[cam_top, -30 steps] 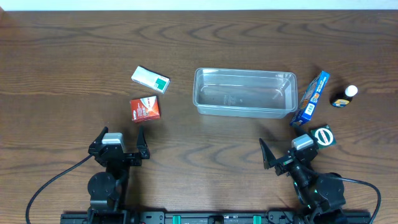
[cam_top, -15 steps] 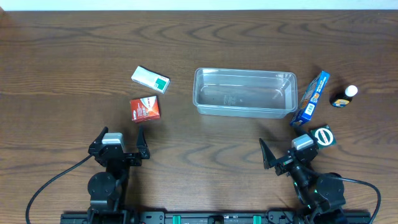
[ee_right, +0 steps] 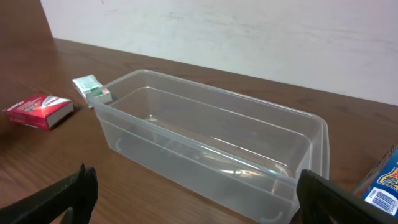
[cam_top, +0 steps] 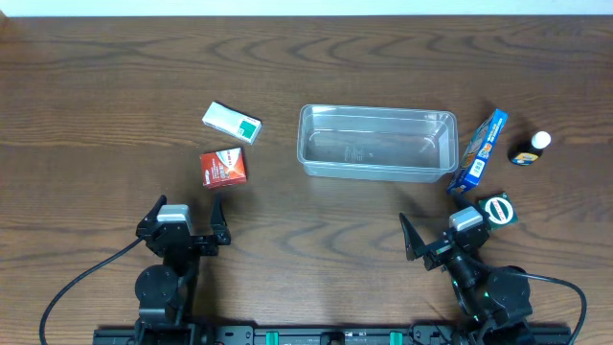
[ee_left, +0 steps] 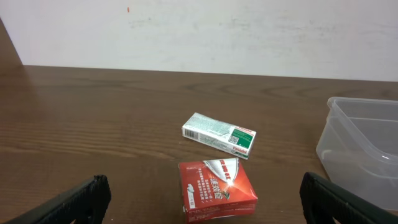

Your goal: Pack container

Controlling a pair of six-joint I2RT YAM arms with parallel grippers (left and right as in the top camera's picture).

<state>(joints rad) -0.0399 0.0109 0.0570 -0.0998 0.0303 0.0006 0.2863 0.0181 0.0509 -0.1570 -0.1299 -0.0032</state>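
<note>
Since both pairs of jaws stand wide open and empty, well above the counter (cam_top: 96, 77), you are, as I judge it, at the first pick. The clear container (cam_top: 375, 144) lies empty straight ahead of the right jaws, and ahead and to the right of the left jaws. The red box (ee_left: 216, 189) sits directly ahead of the left jaws, and the white-and-green box (ee_left: 219, 134) lies just beyond it. Take the red one first. Bring the left jaws down across its narrower sides and close squarely so it does not twist. Lift it above the rim and lay it flat at one end to leave room. Leave the blue carton (ee_right: 380, 180), ahead and right of the right jaws, for that arm.
</note>
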